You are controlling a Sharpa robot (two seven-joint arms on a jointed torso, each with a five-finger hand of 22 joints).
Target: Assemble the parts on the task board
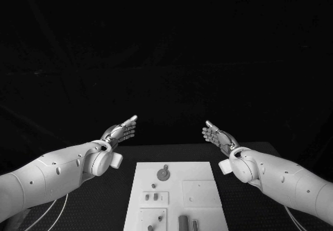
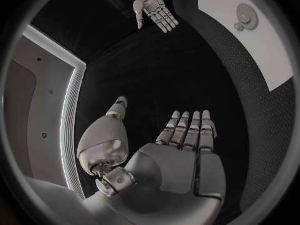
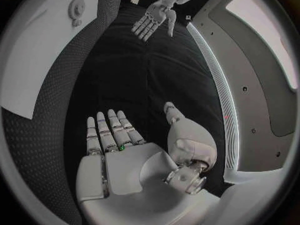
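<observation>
Near the middle of the black desk [image 1: 104,202] lies the white task board [image 1: 201,173], small parts [image 1: 163,174] on it. Left hand [image 1: 119,131] and right hand [image 1: 221,136] hover past its far corners, well apart, fingers spread and straight, holding nothing, touching neither board nor parts.
</observation>
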